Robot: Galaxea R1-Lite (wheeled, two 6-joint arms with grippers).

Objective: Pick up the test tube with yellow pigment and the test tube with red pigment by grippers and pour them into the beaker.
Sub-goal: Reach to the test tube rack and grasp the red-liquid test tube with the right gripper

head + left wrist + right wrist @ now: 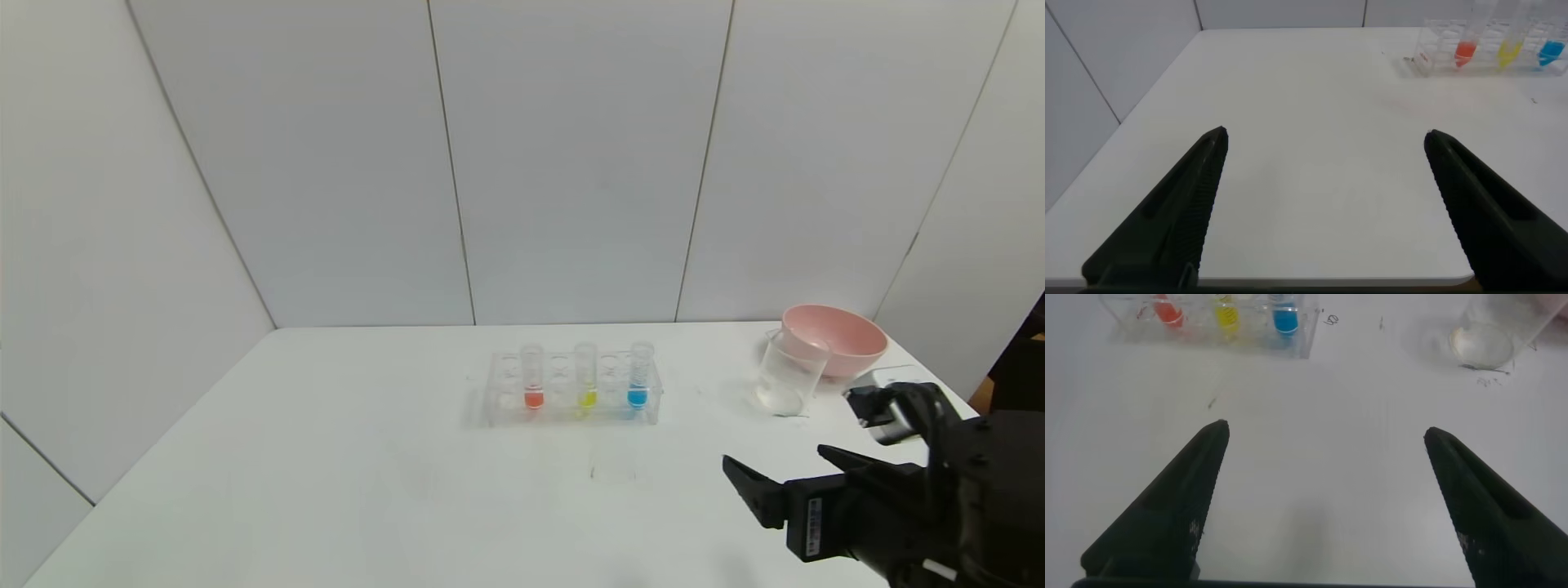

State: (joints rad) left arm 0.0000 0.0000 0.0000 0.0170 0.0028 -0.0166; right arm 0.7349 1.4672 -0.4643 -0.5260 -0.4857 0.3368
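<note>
The test tube with red pigment [532, 382] and the test tube with yellow pigment [586, 379] stand upright in a clear rack [498, 408] mid-table. The right wrist view shows both, the red one [1167, 312] and the yellow one [1226, 314]. The clear beaker [786, 377] stands to the right of the rack, beside a pink bowl. My right gripper [774, 462] hovers open over the table's near right, short of the rack and beaker [1482, 341], with nothing between its fingers. My left gripper [1327, 139] is open and empty at the near left edge, far from the tubes.
A tube with blue liquid [638, 379] fills the rack's right end. The pink bowl [837, 339] sits behind the beaker near the back right corner. White wall panels close off the back and sides. The bare white table [326, 457] stretches in front of the rack.
</note>
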